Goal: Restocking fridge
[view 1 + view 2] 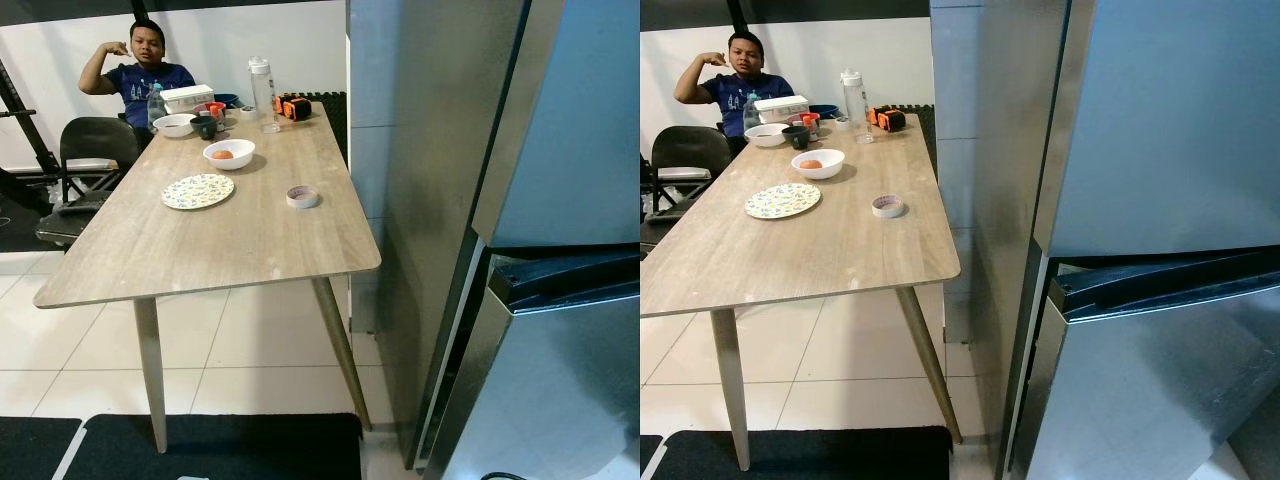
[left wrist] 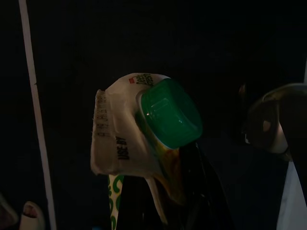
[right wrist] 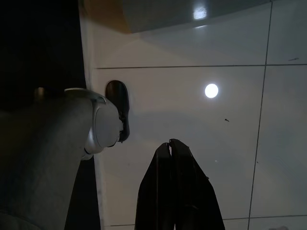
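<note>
pouch (image 2: 129, 139) in the left gripper (image 2: 168, 191) — a soft cream spouted pack with a wide green cap (image 2: 170, 114), pinched low on its body by the black fingers and held down at the robot's side in the dark. it looks light and crumpled, likely to flop or slide if the hold loosens; the stiff neck under the cap seems the safer place to grasp, the film below being slick. right gripper (image 3: 171, 146) hangs idle over pale floor tiles (image 3: 192, 110), its fingers pressed together on nothing. closest ahead stands the steel fridge (image 1: 1140, 150), lower door ajar. beyond it a wooden table (image 1: 200, 250) carries a patterned plate (image 1: 198, 191), a white bowl (image 1: 229, 154) and a tall bottle (image 1: 263, 95) — a person (image 1: 145, 65) sits at the far end.
</note>
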You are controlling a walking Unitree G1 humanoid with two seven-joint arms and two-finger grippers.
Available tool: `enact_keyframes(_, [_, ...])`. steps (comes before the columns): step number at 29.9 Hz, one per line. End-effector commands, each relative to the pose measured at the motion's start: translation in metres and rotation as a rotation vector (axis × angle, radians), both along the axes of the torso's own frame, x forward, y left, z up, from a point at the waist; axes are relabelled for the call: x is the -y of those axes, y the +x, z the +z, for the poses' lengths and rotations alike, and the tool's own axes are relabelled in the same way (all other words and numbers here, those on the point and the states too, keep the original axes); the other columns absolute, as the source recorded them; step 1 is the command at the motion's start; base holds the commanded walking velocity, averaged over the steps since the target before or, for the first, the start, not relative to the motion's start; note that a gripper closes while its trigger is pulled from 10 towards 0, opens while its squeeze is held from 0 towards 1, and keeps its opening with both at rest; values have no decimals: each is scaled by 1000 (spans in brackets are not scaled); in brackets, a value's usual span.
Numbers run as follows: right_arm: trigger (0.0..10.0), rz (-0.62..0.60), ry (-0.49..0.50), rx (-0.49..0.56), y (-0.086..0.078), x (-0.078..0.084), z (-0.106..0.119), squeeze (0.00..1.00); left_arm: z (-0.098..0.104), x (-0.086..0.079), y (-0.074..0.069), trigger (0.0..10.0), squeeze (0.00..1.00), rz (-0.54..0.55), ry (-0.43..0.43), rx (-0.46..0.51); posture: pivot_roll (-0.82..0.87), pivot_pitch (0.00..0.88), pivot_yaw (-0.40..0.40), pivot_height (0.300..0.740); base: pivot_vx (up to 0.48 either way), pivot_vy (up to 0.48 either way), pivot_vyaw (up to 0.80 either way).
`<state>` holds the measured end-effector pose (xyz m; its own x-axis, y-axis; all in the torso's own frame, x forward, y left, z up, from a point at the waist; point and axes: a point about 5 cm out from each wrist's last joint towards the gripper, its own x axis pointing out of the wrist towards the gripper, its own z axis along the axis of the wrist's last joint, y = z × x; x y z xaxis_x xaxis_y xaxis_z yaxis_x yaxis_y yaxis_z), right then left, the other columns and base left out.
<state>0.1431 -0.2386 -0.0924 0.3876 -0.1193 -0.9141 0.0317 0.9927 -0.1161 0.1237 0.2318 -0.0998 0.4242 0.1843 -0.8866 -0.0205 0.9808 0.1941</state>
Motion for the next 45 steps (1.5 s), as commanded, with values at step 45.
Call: enact_keyframes(45, [10000, 13, 30, -15, -2, -7, -2, 0, 7, -7, 16, 10000, 0, 21, 75, 73, -45, 0, 35, 740, 0, 0, -788])
